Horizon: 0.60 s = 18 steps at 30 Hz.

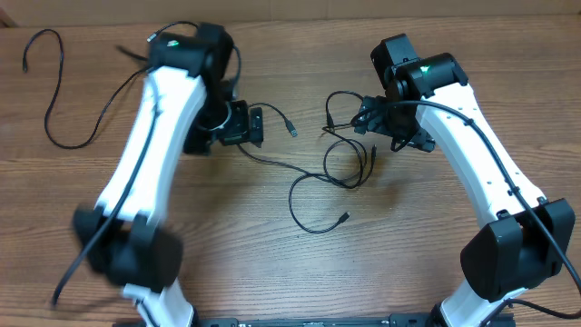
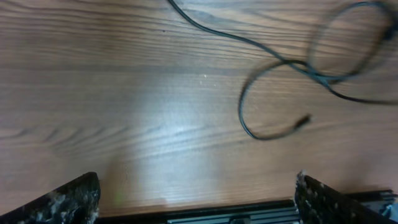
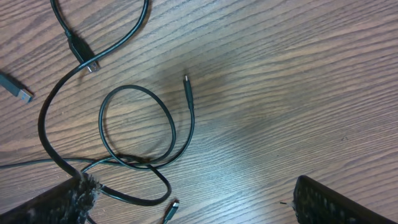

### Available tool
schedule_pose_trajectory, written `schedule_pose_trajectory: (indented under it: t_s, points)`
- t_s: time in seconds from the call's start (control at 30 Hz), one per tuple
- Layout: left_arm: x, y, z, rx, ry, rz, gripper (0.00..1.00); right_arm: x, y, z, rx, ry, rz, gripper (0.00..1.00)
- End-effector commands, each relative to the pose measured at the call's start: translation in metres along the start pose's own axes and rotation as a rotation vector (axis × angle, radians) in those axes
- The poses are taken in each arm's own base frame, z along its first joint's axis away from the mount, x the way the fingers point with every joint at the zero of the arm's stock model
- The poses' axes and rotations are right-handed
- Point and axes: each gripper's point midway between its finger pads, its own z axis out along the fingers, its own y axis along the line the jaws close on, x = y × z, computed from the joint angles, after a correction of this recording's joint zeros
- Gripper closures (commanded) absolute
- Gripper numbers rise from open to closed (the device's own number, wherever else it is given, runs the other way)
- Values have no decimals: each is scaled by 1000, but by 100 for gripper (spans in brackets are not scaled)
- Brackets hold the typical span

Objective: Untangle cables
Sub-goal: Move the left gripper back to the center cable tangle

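Loosely looped, thin black cables (image 3: 101, 121), silver-tipped, overlapping

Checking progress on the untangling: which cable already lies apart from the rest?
The lone cable at the far left; the other cables cross each other in the middle.

bench (image 1: 272, 282): brown wood-grain top, matte, grain running left-right, fills almost the whole overhead view. Paler tan strip (image 1: 363, 7) along the bench's far edge, can't tell what it is. Soft glare patch (image 2: 180, 127) mid-bench, lighting even.
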Motion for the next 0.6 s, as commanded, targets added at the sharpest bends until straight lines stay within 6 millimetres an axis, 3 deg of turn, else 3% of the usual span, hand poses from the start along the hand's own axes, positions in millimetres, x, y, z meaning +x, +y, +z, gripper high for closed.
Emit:
schedule_pose_trajectory:
  t_s: [0.0,0.13,0.23,0.37,0.57]
  points:
    - [28,0,-60,20,-173,18,0,-6,0,-16,-25,-46,7,0]
    - [51,7,-87,-7,-263,-9,1,-6,0,-16,-24,-46,7,0]
    - [67,1,-92,12,-264,3,0,-6,0,-16,-25,-46,7,0]
    - [84,-9,-75,14,-200,-3,1,-6,0,-16,-25,-46,7,0]
    - [113,-10,-26,-75,-34,-1,1,-6,0,-16,-25,-46,7,0]
